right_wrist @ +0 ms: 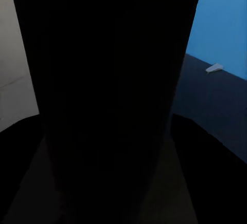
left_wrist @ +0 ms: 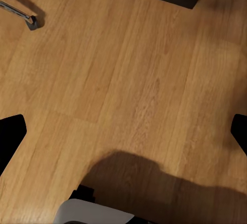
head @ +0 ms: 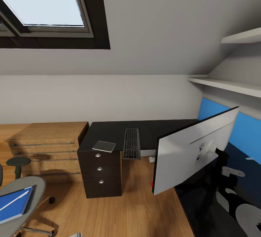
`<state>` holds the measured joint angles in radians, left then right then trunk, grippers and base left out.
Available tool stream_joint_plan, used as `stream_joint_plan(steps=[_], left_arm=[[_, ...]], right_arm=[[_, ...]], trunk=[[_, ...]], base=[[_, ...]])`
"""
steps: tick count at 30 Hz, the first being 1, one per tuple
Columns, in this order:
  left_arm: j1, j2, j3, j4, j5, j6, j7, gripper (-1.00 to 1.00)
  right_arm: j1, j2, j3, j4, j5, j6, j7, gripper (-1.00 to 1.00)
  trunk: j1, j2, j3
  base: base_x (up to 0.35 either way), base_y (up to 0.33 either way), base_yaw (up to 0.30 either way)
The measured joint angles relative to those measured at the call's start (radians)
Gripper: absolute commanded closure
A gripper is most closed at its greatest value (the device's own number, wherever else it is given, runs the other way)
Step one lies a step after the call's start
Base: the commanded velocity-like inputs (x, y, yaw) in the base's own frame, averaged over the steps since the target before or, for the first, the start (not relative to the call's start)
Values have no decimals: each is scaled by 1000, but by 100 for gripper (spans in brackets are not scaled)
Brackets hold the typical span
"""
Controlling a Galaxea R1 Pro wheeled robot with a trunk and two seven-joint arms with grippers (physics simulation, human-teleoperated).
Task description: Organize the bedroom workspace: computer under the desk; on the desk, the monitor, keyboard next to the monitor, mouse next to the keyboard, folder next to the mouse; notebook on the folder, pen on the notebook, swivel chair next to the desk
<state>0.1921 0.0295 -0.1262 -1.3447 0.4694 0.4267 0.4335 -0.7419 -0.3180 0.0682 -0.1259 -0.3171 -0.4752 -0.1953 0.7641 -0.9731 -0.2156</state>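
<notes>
The monitor [head: 192, 150] hangs tilted over the desk's [head: 159, 130] right wing, its pale back towards me and its lower corner out over the floor. My right gripper [right_wrist: 113, 131] is shut on it, and its black body fills the space between the jaws. The keyboard [head: 131, 143] lies on the desk's back wing, its front end past the edge. The notebook [head: 104, 146] rests above the drawers. At the lower left, the blue folder [head: 12, 204] lies on the swivel chair [head: 25, 188], a thin white pen [head: 14, 200] across it. My left gripper [left_wrist: 123, 136] is open above bare floor.
A low light-wood cabinet [head: 47, 146] stands left of the dark drawer unit [head: 101, 173]. White shelves [head: 232, 84] jut out at the upper right above the blue panel [head: 246, 128]. A chair castor [left_wrist: 31, 22] sits near my left gripper. Wood floor [head: 137, 200] lies open between chair and desk.
</notes>
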Motion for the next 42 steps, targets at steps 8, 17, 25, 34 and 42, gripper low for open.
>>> stream_joint_plan(steps=[8, 17, 25, 34, 42], left_arm=[[0, 0, 0, 0, 0, 0, 0, -100], [0, 0, 0, 0, -1, 0, 0, -100], [0, 0, -1, 0, -1, 0, 0, -100], [0, 0, -1, 0, -1, 0, 0, -100], [0, 0, 0, 0, 0, 0, 0, -100]], right_arm=[[0, 1, 0, 0, -1, 0, 1, 100], [0, 1, 3, -2, -1, -2, 5, 100], [1, 2, 7, -2, -7, -2, 6, 100], [1, 2, 7, -3, -7, -1, 6, 100], [0, 2, 6, -2, -5, -1, 7, 100]], trunk=[[0, 0, 0], [0, 0, 0], [0, 0, 0], [0, 0, 0], [0, 0, 0]], base=[[0, 0, 0], [0, 0, 0], [0, 0, 0], [0, 0, 0], [0, 0, 0]])
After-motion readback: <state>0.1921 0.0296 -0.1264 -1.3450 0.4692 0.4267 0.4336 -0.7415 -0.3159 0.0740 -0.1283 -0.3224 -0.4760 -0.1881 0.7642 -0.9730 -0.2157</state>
